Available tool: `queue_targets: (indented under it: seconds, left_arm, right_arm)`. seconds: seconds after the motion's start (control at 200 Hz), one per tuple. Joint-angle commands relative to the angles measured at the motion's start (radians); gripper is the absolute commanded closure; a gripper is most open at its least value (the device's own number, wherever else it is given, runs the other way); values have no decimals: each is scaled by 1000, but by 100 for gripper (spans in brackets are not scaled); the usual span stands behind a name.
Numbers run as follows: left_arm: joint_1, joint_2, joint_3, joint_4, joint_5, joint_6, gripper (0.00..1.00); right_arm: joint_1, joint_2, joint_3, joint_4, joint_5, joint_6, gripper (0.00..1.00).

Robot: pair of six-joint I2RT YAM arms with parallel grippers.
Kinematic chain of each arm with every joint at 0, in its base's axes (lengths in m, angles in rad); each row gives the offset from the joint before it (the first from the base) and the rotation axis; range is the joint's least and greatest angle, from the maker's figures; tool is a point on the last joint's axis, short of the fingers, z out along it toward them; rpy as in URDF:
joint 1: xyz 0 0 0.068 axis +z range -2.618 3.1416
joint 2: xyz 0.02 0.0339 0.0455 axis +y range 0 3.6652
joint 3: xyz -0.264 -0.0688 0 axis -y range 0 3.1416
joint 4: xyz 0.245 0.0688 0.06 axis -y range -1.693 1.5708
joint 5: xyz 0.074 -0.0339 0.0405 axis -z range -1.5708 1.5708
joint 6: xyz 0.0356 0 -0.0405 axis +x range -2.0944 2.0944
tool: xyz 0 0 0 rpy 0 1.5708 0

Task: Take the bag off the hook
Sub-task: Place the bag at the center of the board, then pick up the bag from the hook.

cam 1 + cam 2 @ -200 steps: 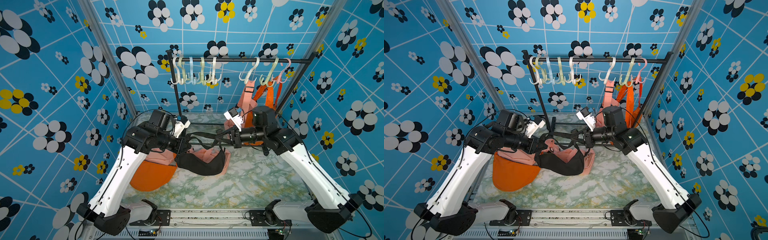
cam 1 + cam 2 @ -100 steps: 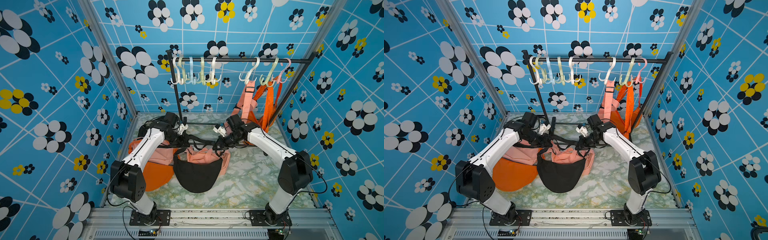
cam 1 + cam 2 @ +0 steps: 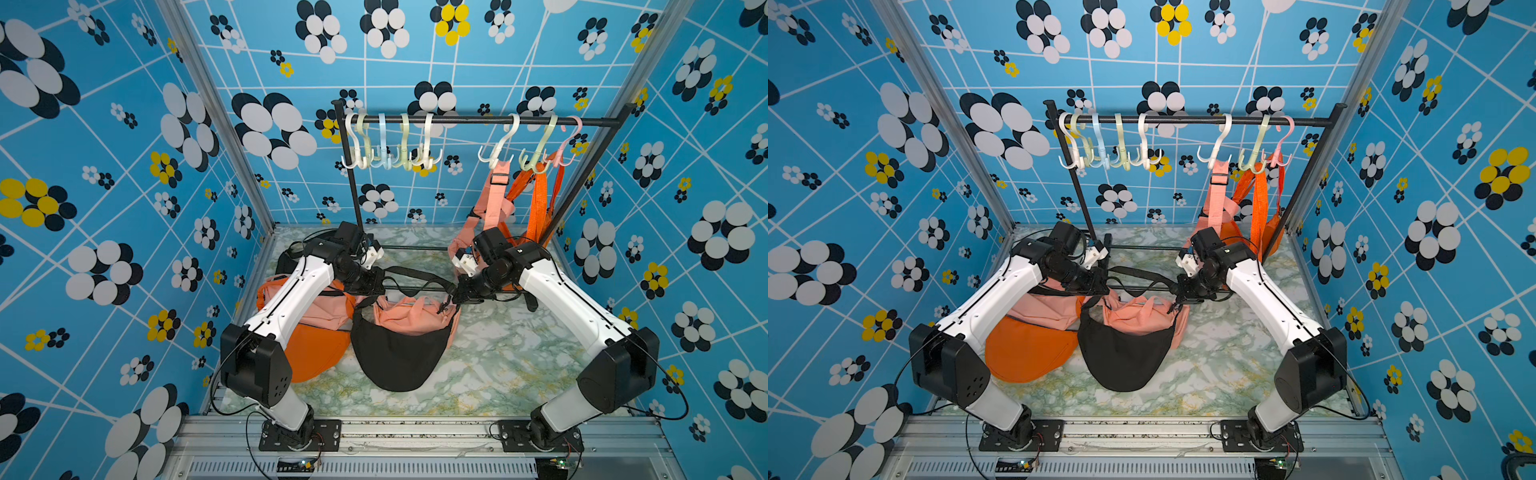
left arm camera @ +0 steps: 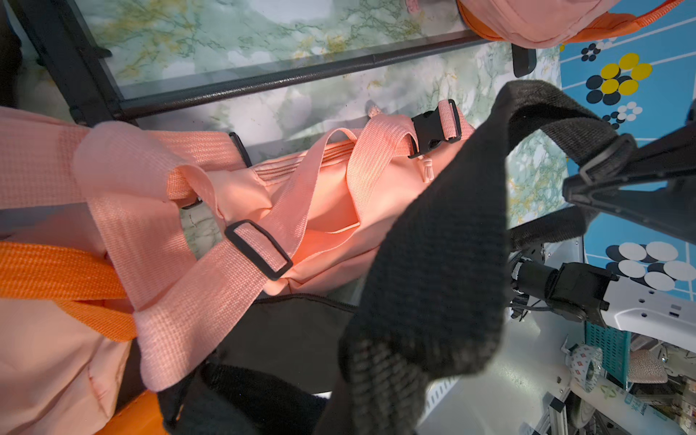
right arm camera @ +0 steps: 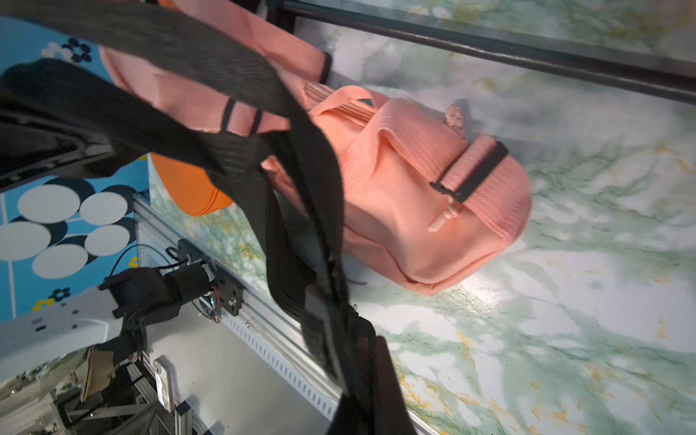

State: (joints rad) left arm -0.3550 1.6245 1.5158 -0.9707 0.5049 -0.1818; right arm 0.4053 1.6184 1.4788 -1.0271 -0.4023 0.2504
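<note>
Black bag [image 3: 395, 357] beside peach bag [image 3: 409, 320], contents hidden.

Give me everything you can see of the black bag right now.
The black bag is a crescent-shaped pouch of black fabric with a woven webbing strap. Unhooked, its body sags onto the marble table, overlapping the pink bag. The left gripper and right gripper are each shut on the strap, holding it spread between them.

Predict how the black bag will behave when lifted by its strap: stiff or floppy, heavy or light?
Probably floppy: the black bag sags in a soft curve below its strap, which the left hand and right hand pinch. Likely light: it looks flat and unfilled. It may swing.
</note>
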Motion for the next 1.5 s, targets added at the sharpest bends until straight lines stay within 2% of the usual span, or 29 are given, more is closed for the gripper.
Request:
queue_targets:
  seconds: [0.0, 0.06, 0.13, 0.28, 0.32, 0.38, 0.46, 0.515, 0.57, 0.655, 0.78, 0.905, 0.965, 0.995, 1.135, 1.29, 1.335, 1.499]
  left_arm:
    - [4, 70, 42, 50, -94, -17, 99]
    - [9, 109, 60, 53, -134, -22, 97]
    - [17, 156, 72, 58, -160, -43, 84]
    - [17, 219, 104, 59, -212, -83, 68]
    - [17, 223, 117, 60, -219, -86, 61]
    - [15, 224, 148, 54, -230, -92, 43]
    - [1, 223, 203, 37, -268, -91, 30]
    - [-16, 224, 243, 32, -302, -84, 31]
    - [-39, 223, 282, 41, -337, -71, 35]
    - [-85, 211, 330, 90, -348, -48, 35]
    - [-160, 223, 384, 178, -327, -18, 17]
    - [-218, 279, 412, 331, -199, -15, 14]
    - [-244, 329, 459, 369, -180, -19, 7]
    - [-258, 361, 494, 375, -175, -17, 0]
    - [-302, 522, 674, 385, -132, -34, 1]
    - [-350, 668, 850, 413, -58, -60, 1]
    - [-360, 699, 880, 428, -30, -68, 0]
    - [-381, 763, 899, 519, 63, -124, 11]
  right_arm:
    - [-5, 51, -49, 114, -12, 87, 100]
    - [-5, 62, -78, 149, -21, 107, 100]
    - [-5, 77, -109, 161, -6, 109, 100]
    - [-5, 80, -170, 195, 36, 109, 100]
    - [-5, 76, -180, 208, 41, 107, 100]
    - [-5, 75, -184, 217, 48, 103, 85]
    - [-5, 61, -176, 218, 62, 92, 52]
    - [-7, 30, -177, 232, 88, 91, 40]
    - [-9, -11, -177, 243, 133, 92, 34]
    - [-17, -81, -169, 255, 236, 84, 26]
    - [-34, -190, -167, 279, 361, 69, 21]
    - [-72, -293, -180, 304, 433, 50, 15]
    - [-114, -316, -175, 281, 428, 54, 14]
    - [-141, -324, -171, 271, 419, 60, 14]
    - [-248, -366, -193, 267, 353, 101, 11]
    - [-345, -370, -229, 303, 243, 157, 13]
    - [-354, -369, -235, 316, 222, 167, 13]
    - [-357, -368, -246, 353, 182, 184, 15]
